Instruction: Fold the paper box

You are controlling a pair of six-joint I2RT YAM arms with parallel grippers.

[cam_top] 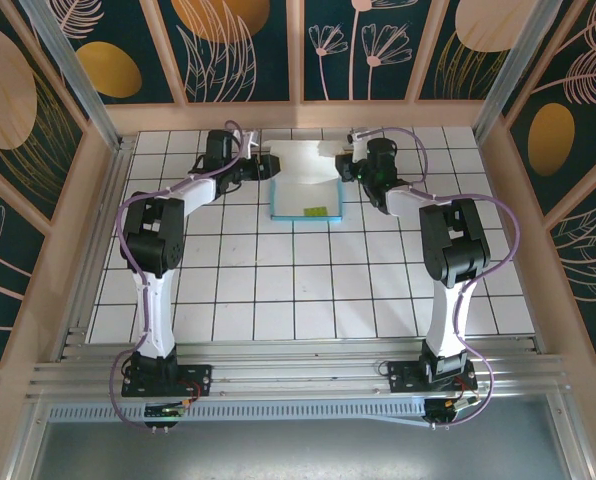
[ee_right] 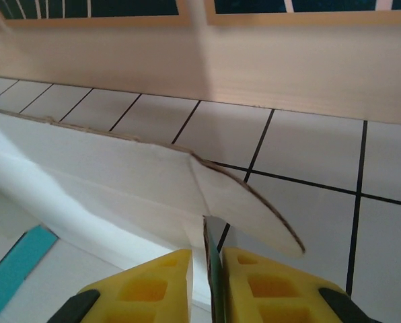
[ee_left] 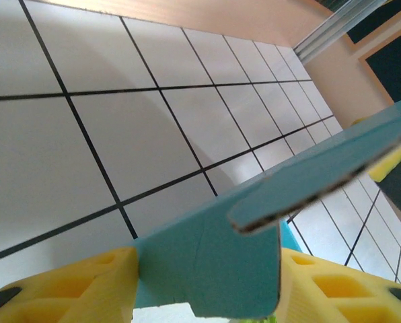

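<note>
Paper box (cam_top: 298,185) — white inside up, green scrap (cam_top: 316,210) lying within.

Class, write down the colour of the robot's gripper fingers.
Yellow; the fingers show best in the left wrist view.

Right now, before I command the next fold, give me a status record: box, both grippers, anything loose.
box: paper box at far middle of the table, white face up, turquoise near edge
left gripper: fingers flank a turquoise flap; grip unclear
right gripper: fingers close around a white flap edge; grip unclear
loose: green scrap inside, near edge
</note>
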